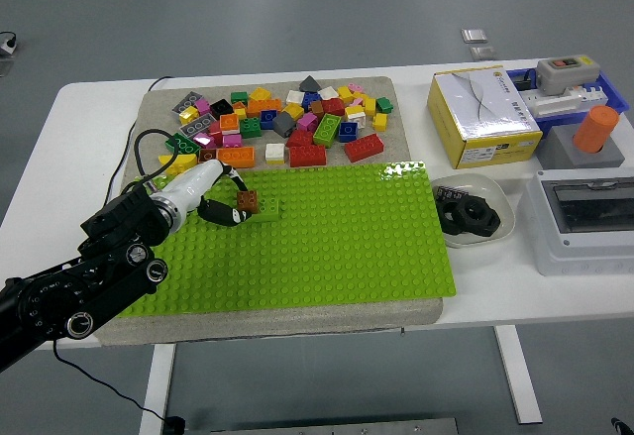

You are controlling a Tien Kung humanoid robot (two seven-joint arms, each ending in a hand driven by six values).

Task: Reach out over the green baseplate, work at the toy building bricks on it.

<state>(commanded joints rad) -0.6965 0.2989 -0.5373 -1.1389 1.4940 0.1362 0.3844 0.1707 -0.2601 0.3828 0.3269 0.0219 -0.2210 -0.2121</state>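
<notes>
L hand (220, 204) reaches in from lower left of frame over the green baseplate (327, 237). Fingertips pinch a small brown brick (248, 200) sitting on a green brick (263, 211) at the plate's upper left, prob held there to press it onto the studs. Grip looks closed on the brown one, though contact is tiny in frame. R hand not in frame. Loose brick pile (287, 123) lies on the grey mat (158, 108) just above the plate, within reach for feeding. Count: 1 baseplate, 2 bricks on it, pile too dense to count. Yellow box (483, 116) at upper right, unused.
</notes>
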